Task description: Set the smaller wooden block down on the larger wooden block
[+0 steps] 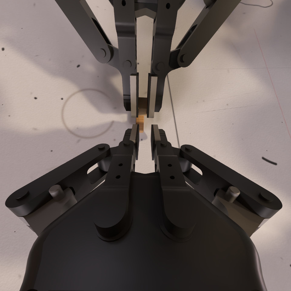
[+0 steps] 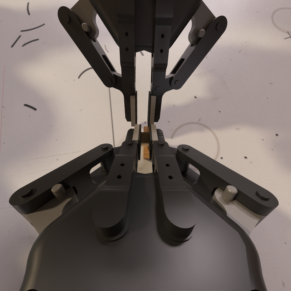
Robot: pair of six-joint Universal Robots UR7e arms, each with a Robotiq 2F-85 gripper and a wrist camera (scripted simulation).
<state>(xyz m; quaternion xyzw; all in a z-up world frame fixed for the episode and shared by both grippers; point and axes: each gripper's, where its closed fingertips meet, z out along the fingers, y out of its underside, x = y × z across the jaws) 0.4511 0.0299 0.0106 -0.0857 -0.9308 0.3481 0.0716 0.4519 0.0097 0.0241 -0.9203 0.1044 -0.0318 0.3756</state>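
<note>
Small block [image 2: 145,136] sits clamped in my right fingers [image 2: 145,138] above the larger block [image 2: 146,153] on the desk [image 2: 55,141]; my left fingers [image 1: 145,133] stand apart. Release remains.

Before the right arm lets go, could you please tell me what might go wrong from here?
1. The left gripper, its jaws slightly apart and empty, sits almost tip to tip with the right gripper; either moving could knock the other.
2. The right gripper holds the smaller wooden block over the narrow larger wooden block; whether they touch is hidden, so a release might drop or tip it.
</note>
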